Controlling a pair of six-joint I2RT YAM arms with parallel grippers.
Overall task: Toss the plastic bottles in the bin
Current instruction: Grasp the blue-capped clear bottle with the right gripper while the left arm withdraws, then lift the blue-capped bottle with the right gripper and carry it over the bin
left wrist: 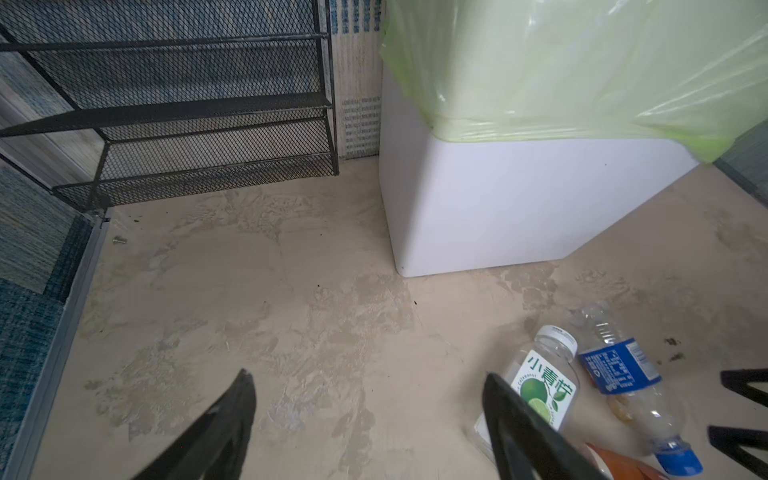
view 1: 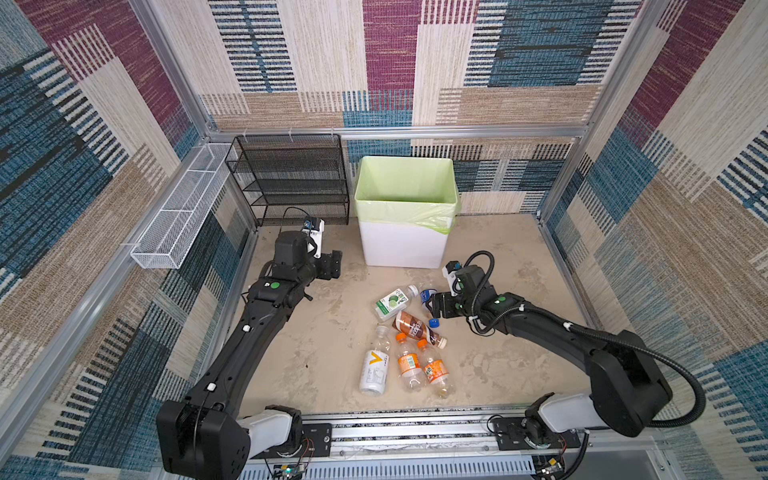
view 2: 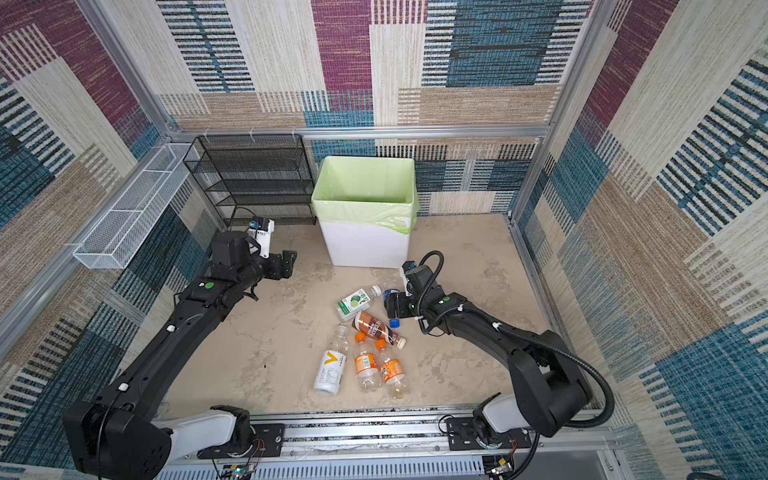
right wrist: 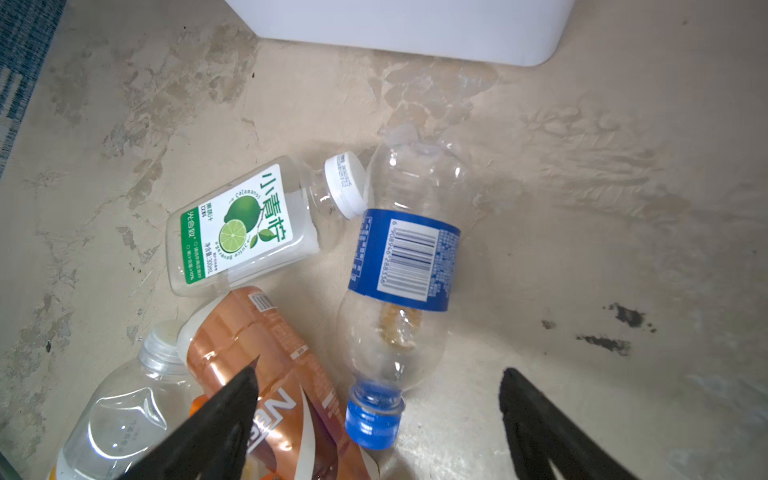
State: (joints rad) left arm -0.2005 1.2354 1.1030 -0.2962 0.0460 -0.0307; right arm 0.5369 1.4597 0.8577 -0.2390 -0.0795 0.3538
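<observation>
At the back wall – bin: the bin (view 1: 403, 245) (view 2: 365, 245) stands upright on the floor (view 1: 332, 332), with a light green bag (view 1: 405, 210) folded over its rim.
Beside the bin: a black mesh rack (view 1: 291, 178) stands just to its left in both top views. A white wire basket (view 1: 178, 208) hangs on the left wall.
Bottles: six lie on their sides in a loose cluster on the floor in front of the bin, all outside it.
Lime-labelled bottle (view 1: 392, 302) (right wrist: 245, 224): near the bin, white-capped, with its base against the brown-labelled bottle (view 1: 415, 328) (right wrist: 266, 353).
Blue-labelled bottle (right wrist: 407, 257) (left wrist: 619, 365): clear, just beside the lime one, partly hidden under the right arm in both top views.
Front row: the white-labelled bottle (view 1: 376, 365) and the two orange-capped bottles (view 1: 409, 363) (view 1: 434, 368) lie side by side, nearest the arm bases.
Left gripper (view 1: 332, 264) (left wrist: 369, 374): fingers spread wide with nothing between them. It is above bare floor to the left of the bin, apart from the cluster.
Right gripper (view 1: 434, 305) (right wrist: 381, 370): fingers spread wide, low over the cluster. In the right wrist view the blue cap sits between the two fingertips without touching either – one finger overlaps the brown label.
</observation>
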